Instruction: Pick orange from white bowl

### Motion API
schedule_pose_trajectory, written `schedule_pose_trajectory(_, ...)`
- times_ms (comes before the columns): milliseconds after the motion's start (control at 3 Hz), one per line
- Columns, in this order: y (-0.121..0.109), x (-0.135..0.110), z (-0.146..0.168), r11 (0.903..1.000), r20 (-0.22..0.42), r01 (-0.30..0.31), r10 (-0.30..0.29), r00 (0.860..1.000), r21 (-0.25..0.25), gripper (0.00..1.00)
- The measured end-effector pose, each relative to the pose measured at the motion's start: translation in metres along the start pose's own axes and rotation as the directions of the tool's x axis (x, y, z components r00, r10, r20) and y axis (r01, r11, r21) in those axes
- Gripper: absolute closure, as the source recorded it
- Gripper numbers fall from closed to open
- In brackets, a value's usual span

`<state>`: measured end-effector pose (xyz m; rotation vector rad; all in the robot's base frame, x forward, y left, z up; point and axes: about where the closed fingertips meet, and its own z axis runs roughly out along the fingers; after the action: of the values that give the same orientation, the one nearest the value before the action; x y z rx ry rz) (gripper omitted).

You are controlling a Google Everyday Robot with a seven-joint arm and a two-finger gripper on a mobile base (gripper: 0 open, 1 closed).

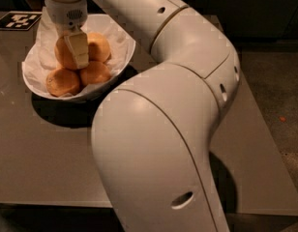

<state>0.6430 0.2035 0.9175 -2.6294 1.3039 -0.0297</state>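
The white bowl [122, 57], lined with crumpled white paper, stands at the table's back left. It holds several oranges. My gripper [72, 56] reaches straight down into the bowl from above and is at the back left orange [63, 54], touching its front. Another orange [99, 46] lies right of it, and two more oranges [63, 82] [95, 72] lie in front. Part of the back left orange is hidden behind my gripper.
The grey table [42, 153] runs forward and to the right of the bowl. A black-and-white marker tag [18, 20] lies at the back left corner. My large white arm [163, 129] covers the middle and right of the view. The floor [275, 110] is on the right.
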Motion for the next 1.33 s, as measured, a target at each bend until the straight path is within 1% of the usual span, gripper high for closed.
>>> schedule_pose_trajectory(333,-0.003,-0.005,-0.012,0.9985,0.013,0.006,-0.007,1.0,0.055,1.0)
schedule_pose_trajectory(667,0.008,-0.017,-0.04,0.9913,0.037,0.042,-0.046,0.998,0.125,1.0)
schedule_pose_trajectory(1000,0.027,-0.027,-0.057,0.9832,0.088,0.072,-0.088,0.992,0.168,1.0)
schedule_pose_trajectory(1333,0.056,-0.04,-0.067,0.9783,0.151,0.075,-0.105,0.983,0.193,1.0)
